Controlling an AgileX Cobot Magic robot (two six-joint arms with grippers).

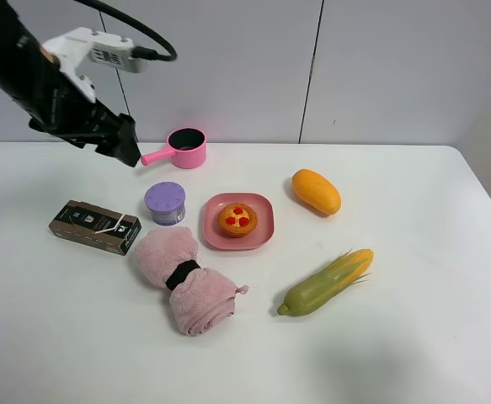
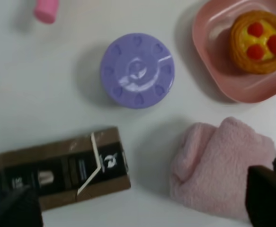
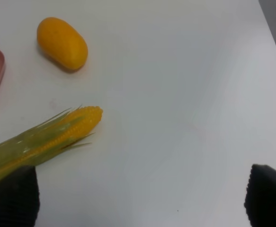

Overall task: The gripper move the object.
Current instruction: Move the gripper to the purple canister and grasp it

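The small round lavender-lidded container shows a ring of dots; the golden round tart has 3 red spots.

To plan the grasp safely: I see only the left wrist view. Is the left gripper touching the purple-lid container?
Observer: No. The high view shows the left gripper apart from the container, and it appears nearer the pink saucepan.
Operator: What lies past the plate, away from the container?
Observer: A mango, not touching the plate.
Operator: And the right gripper?
Observer: Its wrist view shows jaws open over the table beside the corn.
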